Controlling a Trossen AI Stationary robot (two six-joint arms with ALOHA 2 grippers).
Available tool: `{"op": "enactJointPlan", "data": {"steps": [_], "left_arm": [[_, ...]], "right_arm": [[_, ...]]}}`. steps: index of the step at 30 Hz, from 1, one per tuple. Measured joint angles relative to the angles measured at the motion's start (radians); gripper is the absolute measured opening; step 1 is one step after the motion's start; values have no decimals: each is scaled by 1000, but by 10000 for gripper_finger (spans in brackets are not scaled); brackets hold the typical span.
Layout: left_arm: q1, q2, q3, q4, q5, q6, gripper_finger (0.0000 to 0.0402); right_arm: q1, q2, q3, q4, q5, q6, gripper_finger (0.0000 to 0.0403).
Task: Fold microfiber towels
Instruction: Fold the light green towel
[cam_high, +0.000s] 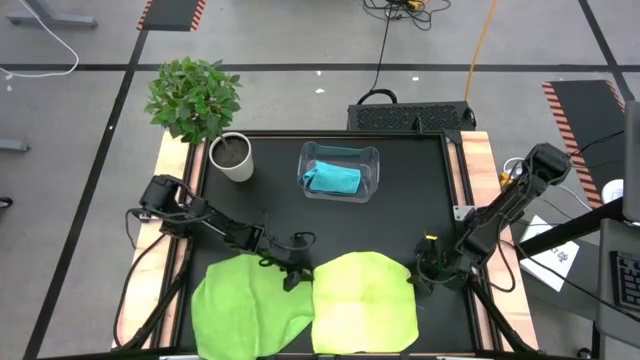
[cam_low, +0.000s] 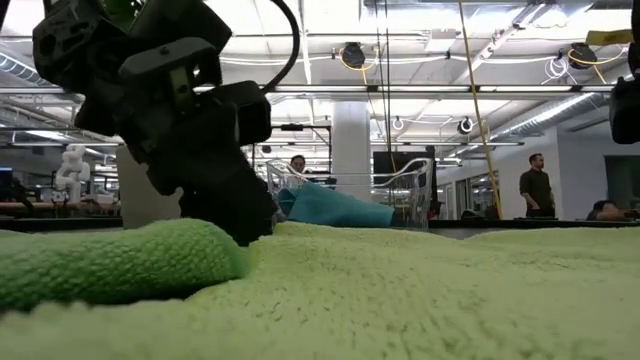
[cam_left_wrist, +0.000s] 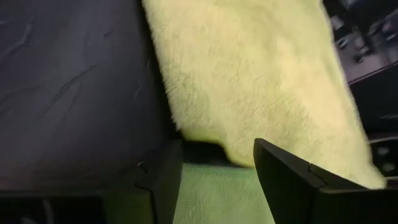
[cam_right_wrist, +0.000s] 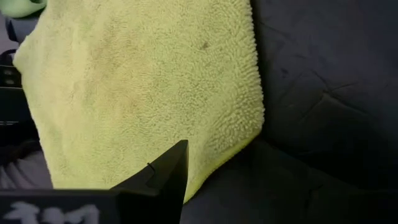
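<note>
Two towels lie flat at the table's near edge: a bright green towel on the left and a pale yellow-green towel beside it. A turquoise towel sits bunched in the clear bin at the far middle. My left gripper is open and low over the green towel's far right corner, next to the pale towel's far left corner. My right gripper is open at the pale towel's far right corner. Only one of its fingers shows in the wrist view. My left gripper slants down from the table's left, a finger on each side of the green towel's far right corner. In the low view a fingertip reaches the cloth's edge; whether it touches, I cannot tell. My right gripper slants down over the pale towel's far right corner; whether it touches, I cannot tell.
A potted plant in a white pot stands at the far left. Bare black mat lies between the bin and the towels. People stand in the room beyond the table.
</note>
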Motion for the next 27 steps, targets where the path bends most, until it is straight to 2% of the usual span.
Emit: {"op": "enactJointPlan", "data": {"steps": [13,21,27], "left_arm": [[62,0,1,26,62,-89,200],[43,1,75,-150,73,-56,200],[38,2,143,-248,46,41,196]], "right_arm": [[-10,11,0,0,5,-34,164],[-76,11,0,9,8,-123,164],[-125,11,0,16,7,-213,160]]}}
